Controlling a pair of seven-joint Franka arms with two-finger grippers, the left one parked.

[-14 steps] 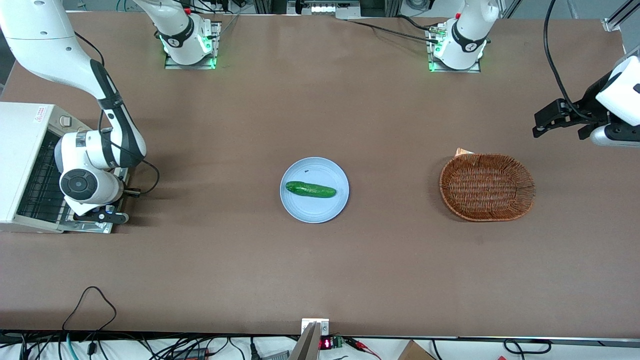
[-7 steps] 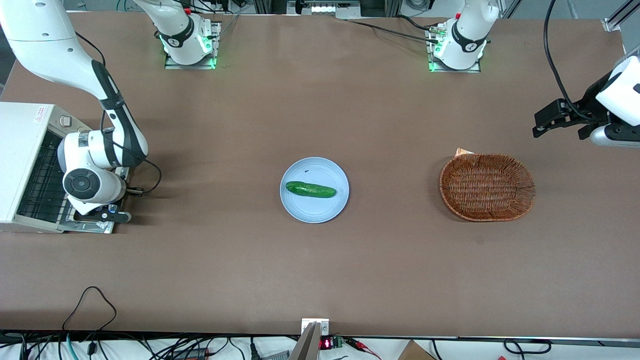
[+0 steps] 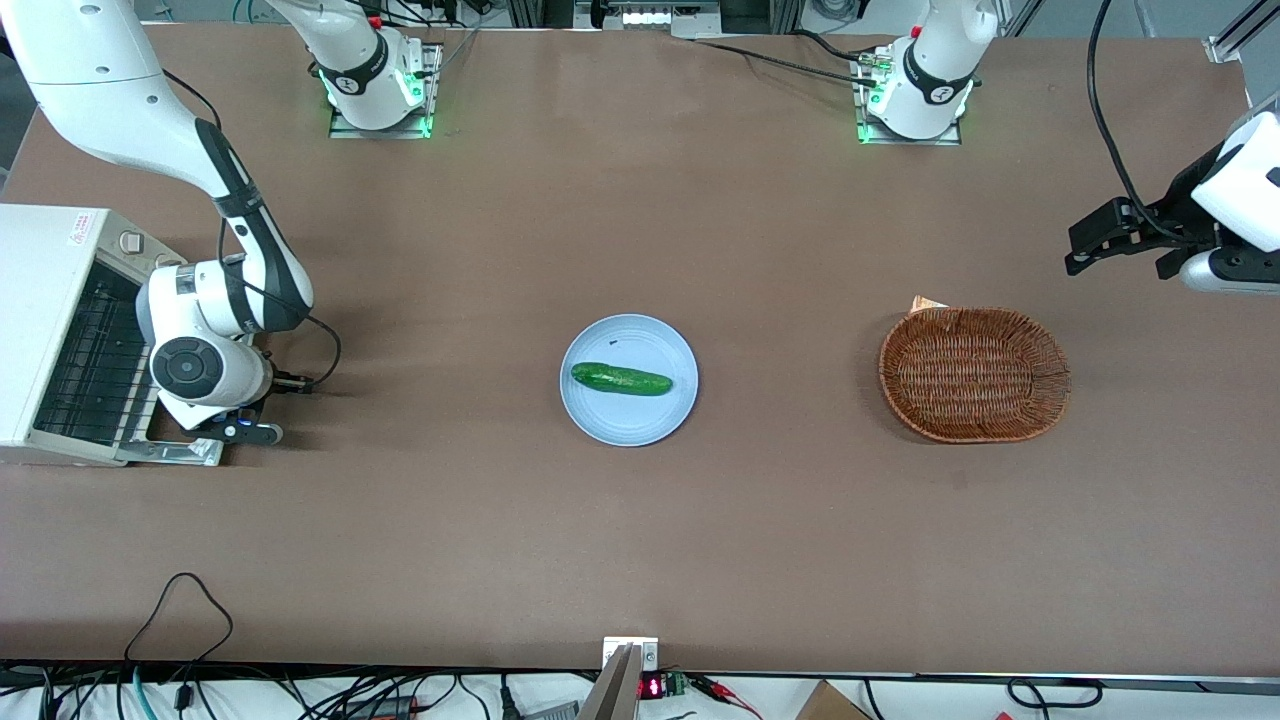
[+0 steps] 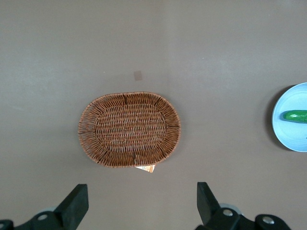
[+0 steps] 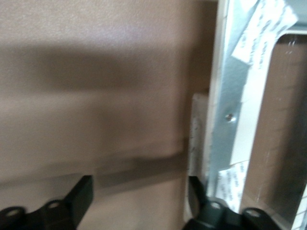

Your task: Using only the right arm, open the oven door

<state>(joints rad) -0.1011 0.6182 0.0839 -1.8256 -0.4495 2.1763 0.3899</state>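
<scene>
The cream-white oven (image 3: 40, 260) stands at the working arm's end of the table. Its oven door (image 3: 182, 452) hangs fully open and lies flat on the table in front of the oven; the wire rack (image 3: 95, 350) inside shows. The right arm's wrist (image 3: 205, 365) hovers over the door's outer edge and hides most of it. My gripper (image 3: 240, 431) is just past that edge, above the table. In the right wrist view the gripper (image 5: 139, 196) is open and empty, beside the door's silver frame (image 5: 225, 96) and bar handle (image 5: 196, 143).
A light blue plate (image 3: 628, 420) with a green cucumber (image 3: 620, 379) sits mid-table. A wicker basket (image 3: 975, 375) lies toward the parked arm's end; it also shows in the left wrist view (image 4: 129, 129), along with the plate (image 4: 288, 132).
The right arm's wrist and gripper have slid slightly away from the oven toward the middle of the table, still at the open door's edge. The door stays flat and open.
</scene>
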